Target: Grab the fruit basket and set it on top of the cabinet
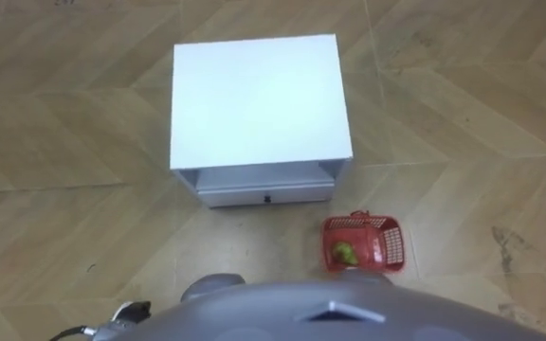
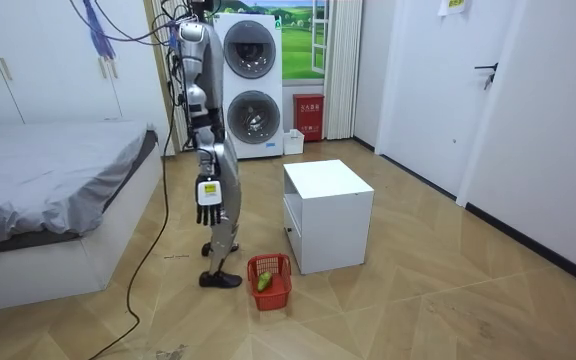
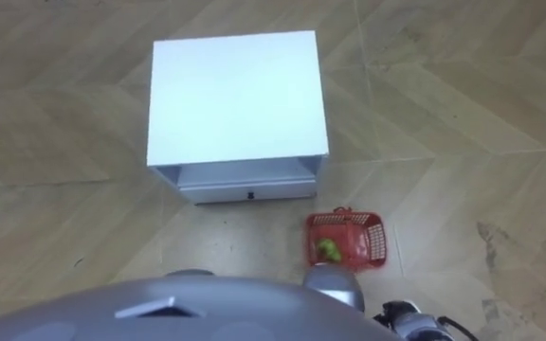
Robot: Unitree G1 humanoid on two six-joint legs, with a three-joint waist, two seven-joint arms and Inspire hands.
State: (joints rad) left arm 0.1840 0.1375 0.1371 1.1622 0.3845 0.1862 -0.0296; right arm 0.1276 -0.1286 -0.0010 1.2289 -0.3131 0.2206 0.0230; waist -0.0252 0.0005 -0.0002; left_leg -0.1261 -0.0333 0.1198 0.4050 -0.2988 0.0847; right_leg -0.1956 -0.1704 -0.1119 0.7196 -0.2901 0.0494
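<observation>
One bed [image 2: 48, 170] at room view's left. Robot upright between bed and cabinet, facing cabinet. Right hand [image 2: 208, 203] hangs by thigh, fingers straight, holding nothing. Two stacked washing machines [image 2: 253, 90] behind. One white cabinet [image 1: 254, 99] straight ahead, one drawer [image 1: 265, 194] low in front. One red fruit basket [image 1: 390, 248] on floor at robot's feet, right of drawer, near cabinet corner, apart from it. One green fruit [image 1: 344, 253] inside.

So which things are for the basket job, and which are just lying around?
For the job: red fruit basket, green fruit inside it, right hand.
Just there: white cabinet, bed, stacked washers.
</observation>
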